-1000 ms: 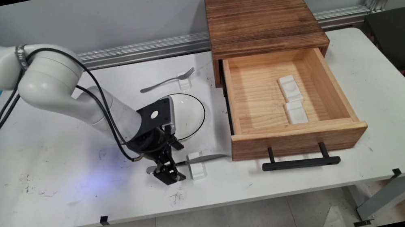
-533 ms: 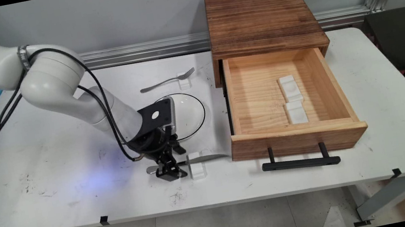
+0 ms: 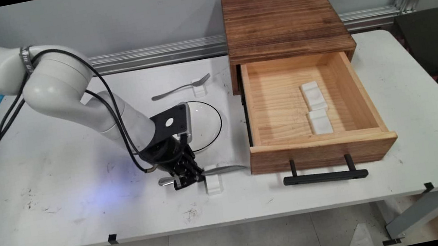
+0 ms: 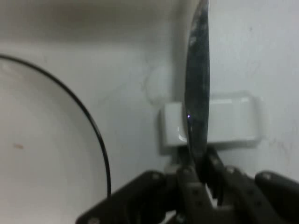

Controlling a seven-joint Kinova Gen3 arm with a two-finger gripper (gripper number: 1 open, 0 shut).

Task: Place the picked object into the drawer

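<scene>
End effector (image 3: 187, 180) clamps a slim silver knife (image 4: 197, 88) above its white rest (image 4: 212, 122).

We saw a white arm (image 3: 62, 91) built of rounded, glossy links. Black cables (image 3: 110, 110) ran along it, bound to one link by a dark band (image 3: 25, 59). At the wrist sat a black plate (image 3: 169, 124) with a white round spot and a silvery edge. Below it came the black gripper (image 3: 187, 177), its linkage of jointed bars pinned with small round rivets (image 4: 187, 171).
</scene>
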